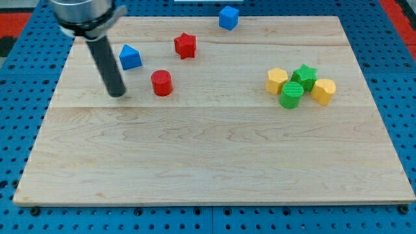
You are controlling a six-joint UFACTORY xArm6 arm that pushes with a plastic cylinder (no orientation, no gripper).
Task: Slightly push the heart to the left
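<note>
The yellow heart (323, 90) lies at the view's right, at the right end of a tight cluster with a green star (304, 76), a green cylinder (291, 95) and a yellow hexagon (277, 80). My tip (117, 95) rests on the board at the view's left, far from the heart. It stands just below a blue block (130, 57) and to the left of a red cylinder (161, 83).
A red star (185, 45) lies near the top centre-left. A blue cube (228, 17) sits at the board's top edge. The wooden board (214, 162) lies on a blue perforated table.
</note>
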